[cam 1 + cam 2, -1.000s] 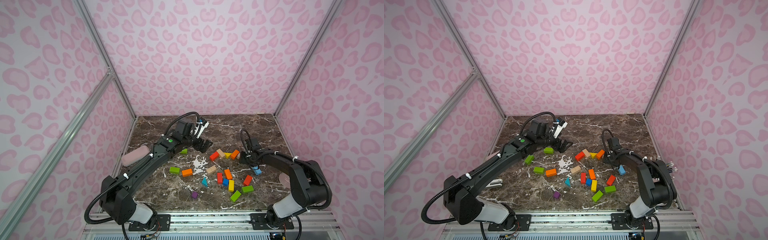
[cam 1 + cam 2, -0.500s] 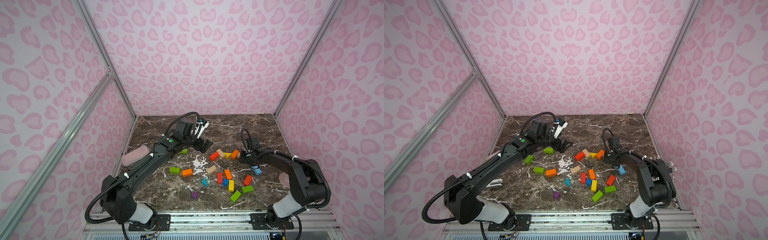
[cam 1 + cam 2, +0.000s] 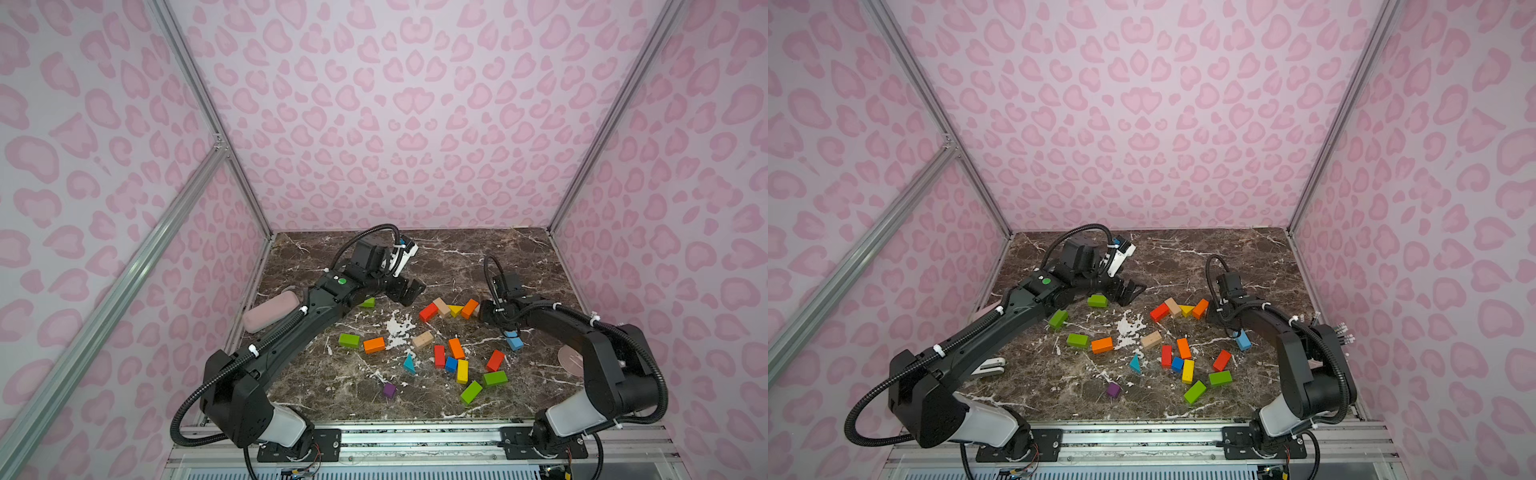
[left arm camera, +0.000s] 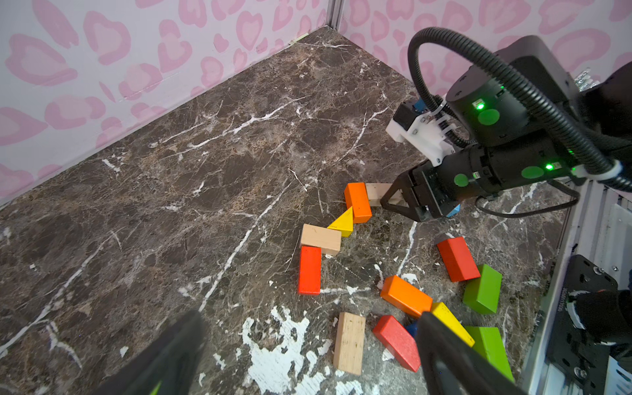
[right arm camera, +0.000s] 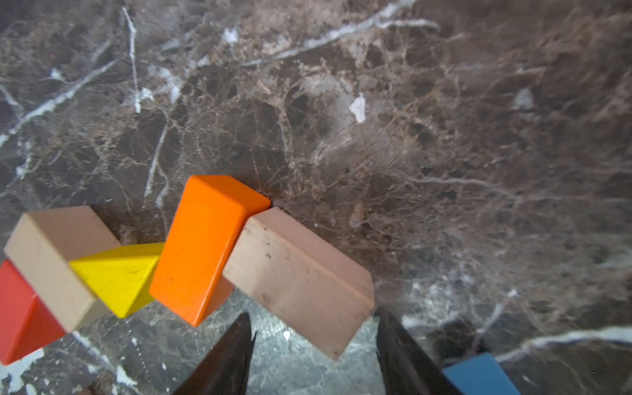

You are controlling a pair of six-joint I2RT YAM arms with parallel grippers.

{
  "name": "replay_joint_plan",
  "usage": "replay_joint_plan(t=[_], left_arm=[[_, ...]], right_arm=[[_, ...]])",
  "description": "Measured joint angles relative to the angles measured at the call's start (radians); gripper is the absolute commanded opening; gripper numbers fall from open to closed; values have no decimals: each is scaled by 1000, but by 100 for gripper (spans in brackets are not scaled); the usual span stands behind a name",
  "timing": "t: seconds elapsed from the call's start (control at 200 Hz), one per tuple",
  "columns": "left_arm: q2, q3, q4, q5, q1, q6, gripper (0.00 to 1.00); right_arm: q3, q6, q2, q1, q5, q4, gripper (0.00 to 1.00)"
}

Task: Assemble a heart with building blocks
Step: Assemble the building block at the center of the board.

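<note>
Placement step: right tool (image 5: 313, 313) sits half-spread astride the plain wood brick (image 5: 297, 273), which butts the orange brick (image 5: 201, 246) at the arc's end, mid-surface (image 3: 457, 257). Left tool (image 3: 1128, 294) gapes wide, empty. Next I'd back straight off, then fetch the blue block (image 3: 515, 343).

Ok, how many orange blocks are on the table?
3: far orange block against the yellow wedge; left orange block beside a green block; near orange block by a red block. More may be hidden.
</note>
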Motion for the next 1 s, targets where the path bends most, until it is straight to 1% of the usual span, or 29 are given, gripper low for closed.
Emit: replay_joint_plan(t=[0.295, 0.515, 0.61, 0.75, 1.005], left_arm=[[0, 0, 0, 8, 0, 0, 99], [-1, 0, 0, 16, -1, 0, 99], [-4, 0, 0, 19, -2, 0, 100], [-5, 0, 0, 19, -3, 0, 99], [-6, 0, 0, 18, -2, 0, 99]], right_arm=[[-55, -21, -121, 0, 24, -69, 73], [-79, -42, -140, -9, 31, -85, 77], [-68, -55, -119, -11, 30, -78, 76], [-38, -57, -73, -16, 24, -69, 71], [8, -72, -5, -22, 31, -51, 69]])
